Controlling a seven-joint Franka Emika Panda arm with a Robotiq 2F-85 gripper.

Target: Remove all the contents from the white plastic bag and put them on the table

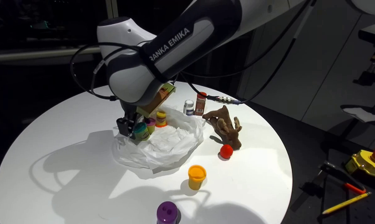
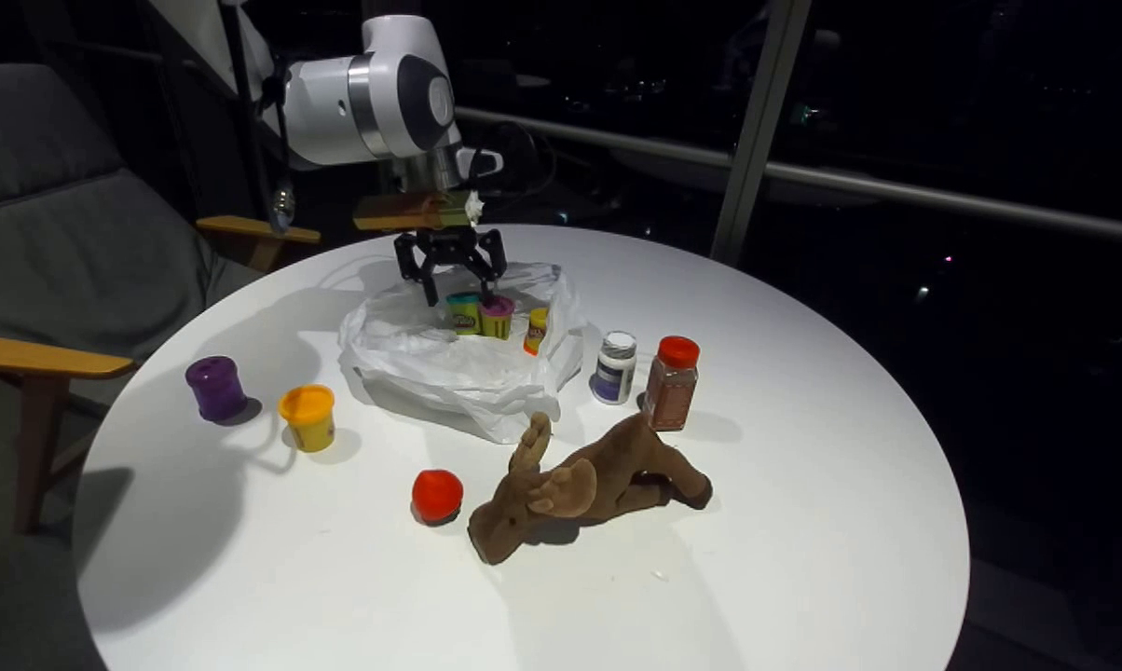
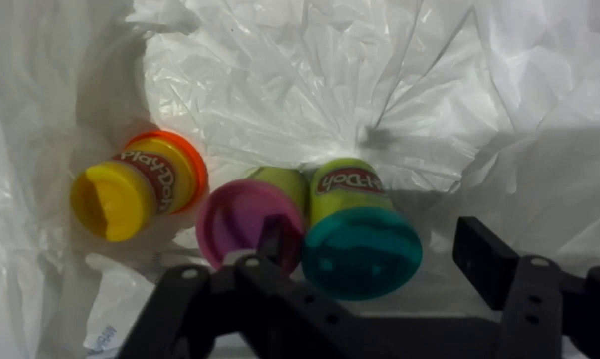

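Note:
The white plastic bag point(image 1: 181, 154) lies open on the round white table point(image 1: 253, 186); it also shows in an exterior view point(image 2: 412, 373). Inside are a teal-lidded can point(image 3: 362, 254), a pink-lidded can point(image 3: 240, 214) touching its side, and a yellow can with an orange rim point(image 3: 145, 182) a little apart. The teal-lidded can point(image 2: 464, 319) and the pink-lidded can point(image 2: 498, 322) stand below my gripper point(image 2: 459, 296). In the wrist view my gripper point(image 3: 372, 244) is open. One fingertip is over the pink lid, the other beyond the teal lid, with a gap to it.
Outside the bag stand an orange-yellow can point(image 2: 308, 419), a purple can point(image 2: 216, 388), a red ball point(image 2: 437, 495), a brown plush moose point(image 2: 598, 475), a white jar point(image 2: 614, 368) and a red-capped jar point(image 2: 672, 384). The bag's crumpled walls rise around the cans.

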